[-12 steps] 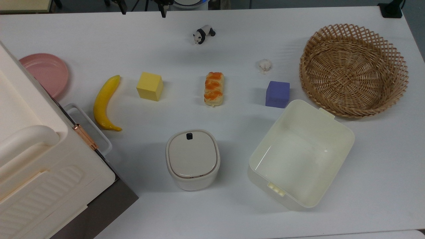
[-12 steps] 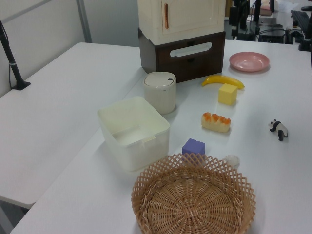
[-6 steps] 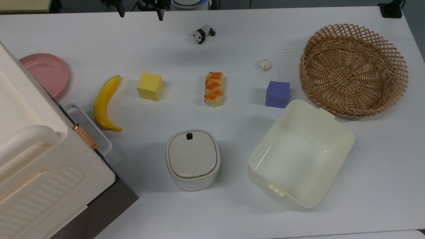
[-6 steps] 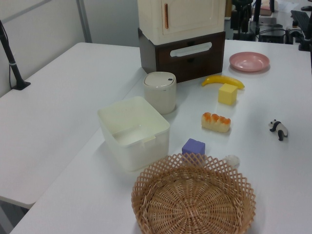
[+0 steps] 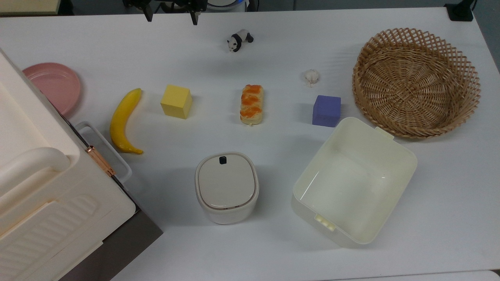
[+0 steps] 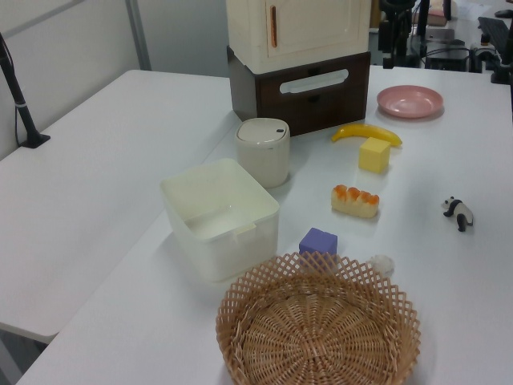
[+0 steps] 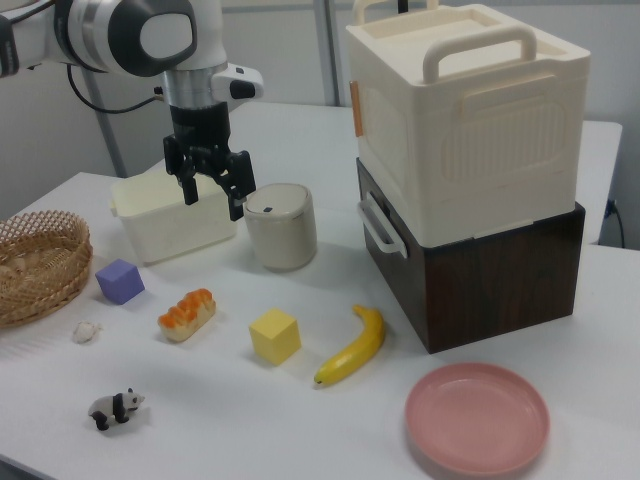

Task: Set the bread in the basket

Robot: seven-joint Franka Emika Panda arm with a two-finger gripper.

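Observation:
The bread [image 5: 252, 104] is a small cream loaf with orange-brown bumps, lying alone near the middle of the white table, also seen in the left view [image 6: 355, 200] and the right view [image 7: 187, 313]. The basket [image 5: 390, 37] is round, woven and holds nothing, at the top view's right [image 6: 318, 329] [image 7: 40, 260]. My gripper [image 5: 172, 19] hangs open and holds nothing at the top view's upper edge, well away from the bread. In the right view the gripper [image 7: 212, 197] hovers high above the table, in front of the cream tub.
Around the bread lie a yellow cube [image 5: 176, 101], a banana [image 5: 124, 121], a purple cube [image 5: 326, 111], a toy panda [image 5: 239, 40] and a garlic bulb [image 5: 311, 77]. A cream tub [image 5: 312, 187], a lidded bin [image 5: 226, 187], a pink plate [image 5: 54, 84] and a tall cabinet [image 7: 465, 170] stand nearby.
The open gripper has shifted a little further into the top view. Nothing on the table has moved.

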